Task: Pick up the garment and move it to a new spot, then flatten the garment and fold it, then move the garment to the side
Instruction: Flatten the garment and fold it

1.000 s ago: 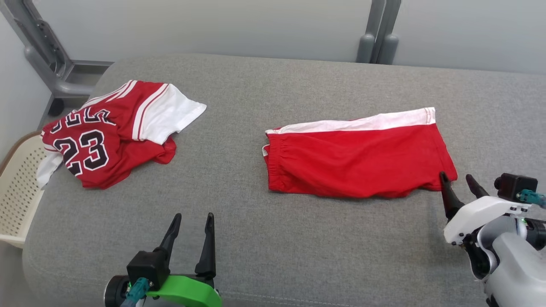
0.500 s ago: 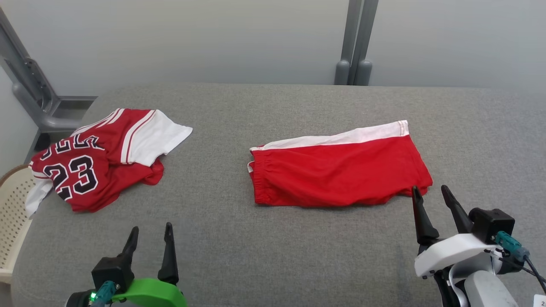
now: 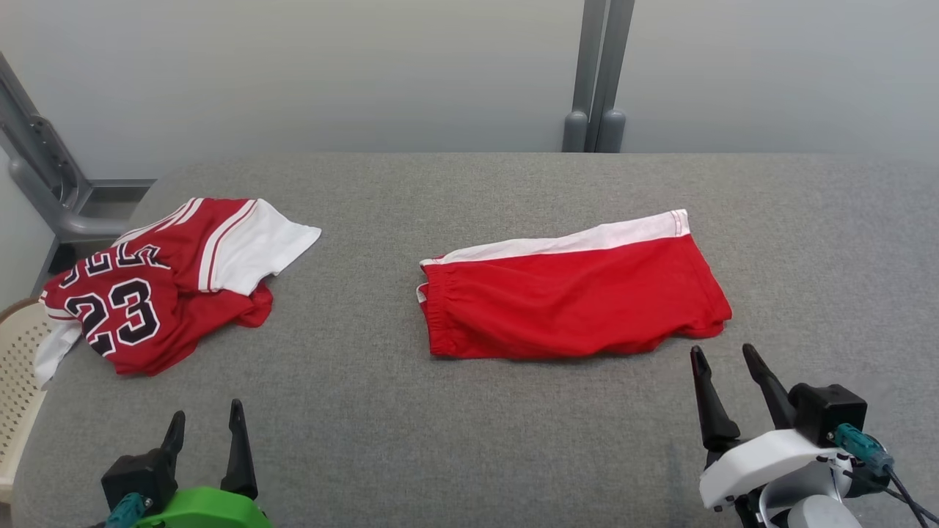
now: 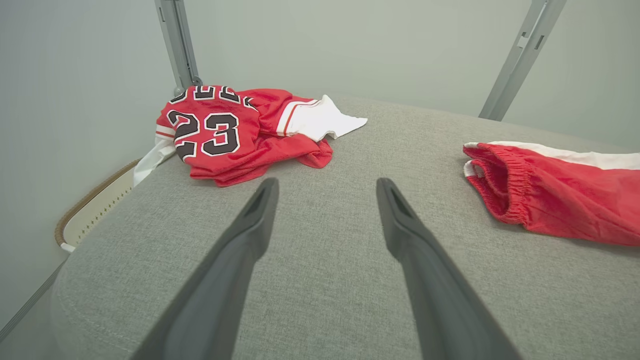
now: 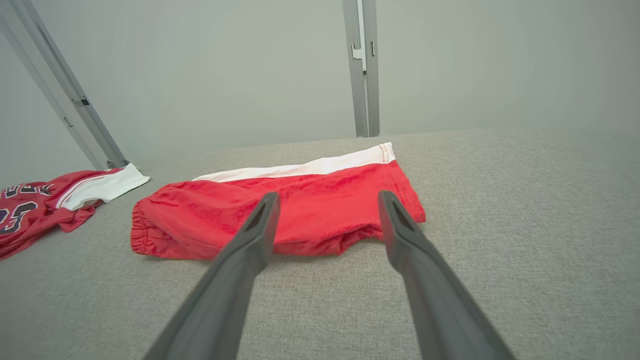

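**Red shorts lie flat, both pincers wide apart**

I see the red shorts (image 3: 572, 304) in the middle of the soft gray top (image 3: 440, 440). They lie flat and folded over. A white stripe runs along the far edge, and the stretchy waist is on my left.

My right pincer (image 3: 722, 352) is just near the right corner of the shorts and not touching them. Its two fingers are spread and hold nothing. My left pincer (image 3: 205, 412) is low on the left. It is spread too, with nothing in it.

A red shirt (image 3: 147, 293) with the number 23 sits crumpled at the far left, well apart from the shorts. A pale basket (image 3: 15, 367) with holes peeks out beside that edge.
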